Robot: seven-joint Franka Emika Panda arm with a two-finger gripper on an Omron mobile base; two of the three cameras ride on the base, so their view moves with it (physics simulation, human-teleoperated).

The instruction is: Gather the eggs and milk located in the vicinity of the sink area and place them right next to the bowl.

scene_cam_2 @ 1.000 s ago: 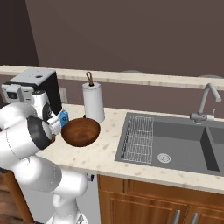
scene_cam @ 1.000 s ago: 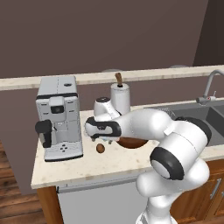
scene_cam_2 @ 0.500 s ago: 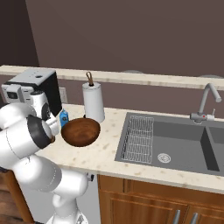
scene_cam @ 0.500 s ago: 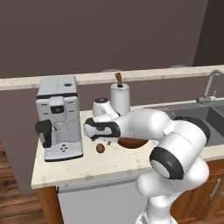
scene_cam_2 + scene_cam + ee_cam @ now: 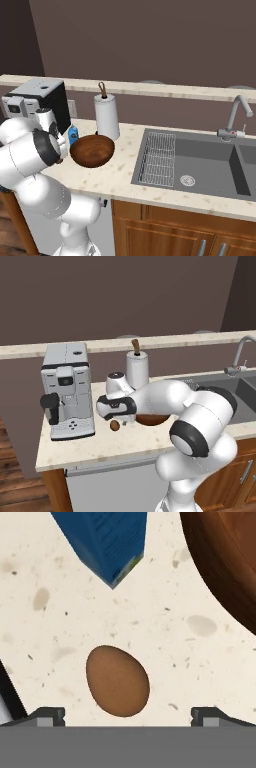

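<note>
Hand [image 5: 128, 714] spread wide, holding nothing; fingertips [image 5: 49, 716] apart, either side of brown egg [image 5: 118, 680] lying on speckled surface [image 5: 60, 627]; milk carton [image 5: 107, 542] just beyond egg; wooden bowl [image 5: 227, 559] close beside.

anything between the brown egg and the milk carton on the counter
Nothing: in the hand view, bare speckled counter separates the brown egg from the milk carton.
</note>
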